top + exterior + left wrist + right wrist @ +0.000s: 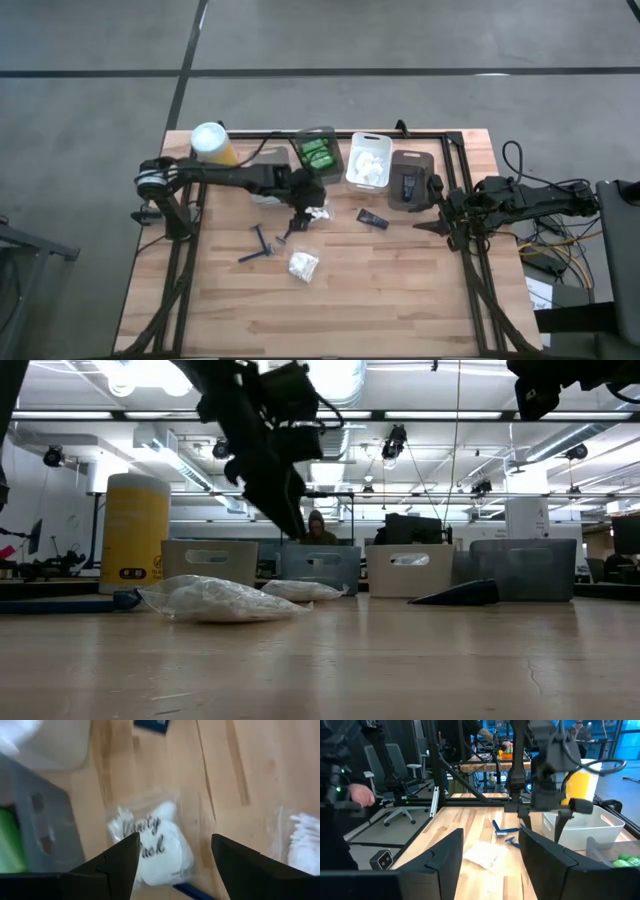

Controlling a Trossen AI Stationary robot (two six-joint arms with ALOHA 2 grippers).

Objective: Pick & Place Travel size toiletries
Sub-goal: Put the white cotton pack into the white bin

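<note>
I hold the left gripper [170, 857] spread wide, empty, above a white packet [152, 845] lying beside the grey bin [316, 152]. Risk: crinkly film slips or fingers pinch only its edge. Right gripper [487, 855] parted, idle.

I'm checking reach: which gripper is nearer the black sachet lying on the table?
Right. The left gripper hangs over a white packet just beside the sachet; the right gripper waits closer, toward the table's right edge.

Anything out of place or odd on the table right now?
Nothing damaged or spilled. Items not yet binned lie loose on the wood: a white packet under the open left gripper, another packet, three blue razors and a black sachet.
</note>
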